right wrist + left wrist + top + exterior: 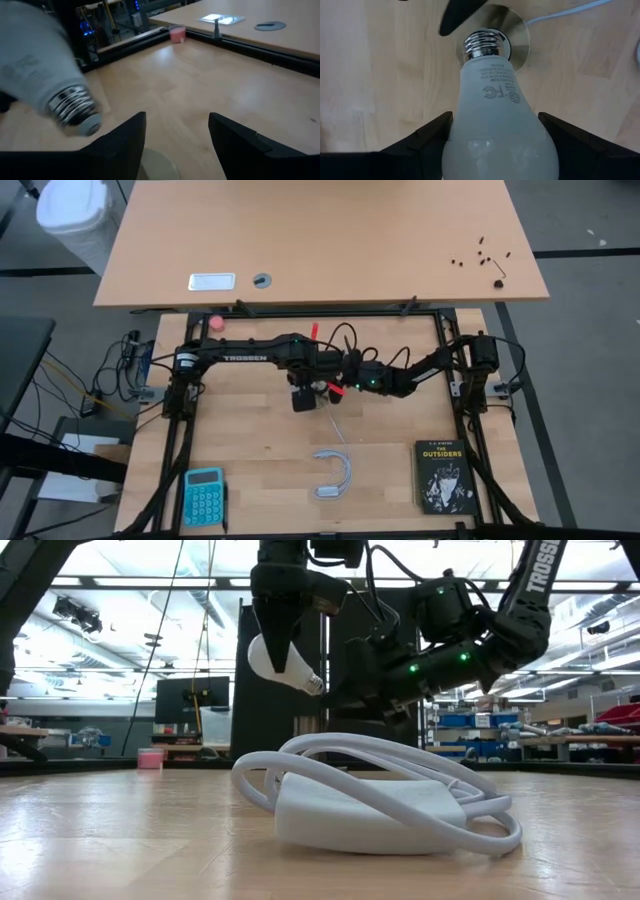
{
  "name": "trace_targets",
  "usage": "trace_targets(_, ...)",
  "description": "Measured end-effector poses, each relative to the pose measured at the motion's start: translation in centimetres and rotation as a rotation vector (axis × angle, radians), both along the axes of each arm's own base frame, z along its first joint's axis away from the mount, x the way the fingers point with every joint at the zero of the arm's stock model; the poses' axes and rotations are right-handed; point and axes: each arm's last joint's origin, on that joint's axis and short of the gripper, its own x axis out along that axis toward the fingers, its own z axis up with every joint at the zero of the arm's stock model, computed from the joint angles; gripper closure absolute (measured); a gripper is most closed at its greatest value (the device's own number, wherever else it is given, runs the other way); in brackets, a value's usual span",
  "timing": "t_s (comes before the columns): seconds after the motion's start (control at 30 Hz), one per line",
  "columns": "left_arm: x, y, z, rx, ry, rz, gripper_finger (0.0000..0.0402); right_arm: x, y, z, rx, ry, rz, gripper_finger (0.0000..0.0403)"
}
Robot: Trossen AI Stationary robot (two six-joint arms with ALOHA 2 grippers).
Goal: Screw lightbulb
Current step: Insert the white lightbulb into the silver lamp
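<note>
holding the bulb over its socket

seen from above, the left gripper (pixel 302 395) and right gripper (pixel 338 387) meet mid-table, near a grey cord loop (pixel 333 473) lying on the wood.

at table height, the lightbulb (pixel 281 662) hangs tilted in the left gripper's fingers, threaded end down toward the right gripper.

the left wrist view shows frosted white glass clamped between both dark fingers (pixel 422 140), its ribbed metal base aimed at the shiny socket disc (pixel 515 35), apparently for threading in.

the right wrist view has the fingers (pixel 125 140) parted and empty, a pale disc below by the left finger.
</note>
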Motion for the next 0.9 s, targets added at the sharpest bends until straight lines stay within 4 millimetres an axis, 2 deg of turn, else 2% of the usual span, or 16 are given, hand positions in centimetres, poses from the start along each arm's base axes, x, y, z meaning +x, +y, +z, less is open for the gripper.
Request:
trace_targets(0.27,0.0,0.2,-0.8,-0.028,0.023,0.016,0.0119,0.7,0.0,0.7,-0.015,-0.022,0.016,0.0176)
trace_targets(0.5,0.0,0.6,-1.6,0.005,0.03,0.037,0.0119,1.4,1.6,1.2,-0.035,-0.026,0.086,0.0176)
trace_targets(0.67,0.3,1.0,-1.6,0.004,-0.003,0.044,0.0119,1.4,1.9,1.0,-0.046,0.003,0.07,0.0176)
trace_targets(0.9,1.2,1.3,-2.8,0.008,-0.007,0.022,0.0119,1.2,1.9,0.3,-0.008,0.06,0.082,0.0176)
